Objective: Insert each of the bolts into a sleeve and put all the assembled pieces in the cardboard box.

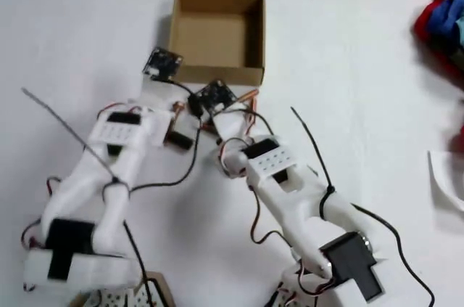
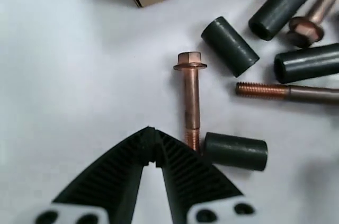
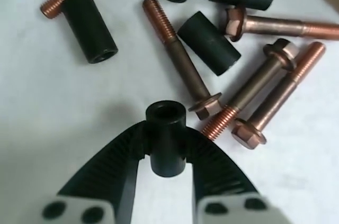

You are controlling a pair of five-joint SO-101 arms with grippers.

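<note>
Two arms are hanging low over the white worktop (image 1: 362, 89) in the high view, the left arm (image 1: 109, 154) and the right arm (image 1: 290, 183) side by side. Their wrists are sitting close together just in front of the cardboard box (image 1: 217, 71). That box is standing open-topped toward the far side of the worktop, and a copper bolt (image 1: 251, 98) is lying near its front corner.

In the left wrist view, the left claw (image 2: 152, 147) is holding its jaws pressed together, gripping nothing. A flanged bolt (image 2: 192, 97) is lying just beside the claw's tip, its head pointing away from the claw. A short sleeve (image 2: 235, 151) is lying on its side just beside that bolt's threaded end, and a slanted sleeve (image 2: 230, 45) is lying farther off, among other bolts and sleeves.

In the right wrist view, the right claw (image 3: 167, 147) is clamping a gripped sleeve (image 3: 166, 114), whose open bore is facing the camera. Beyond it, a long bolt (image 3: 183, 57) is lying with its head nearest the claw and a loose sleeve (image 3: 207, 43) just beside its shank. A bolt pair (image 3: 254, 89) is lying side by side, head to tail, close to that head.
</note>
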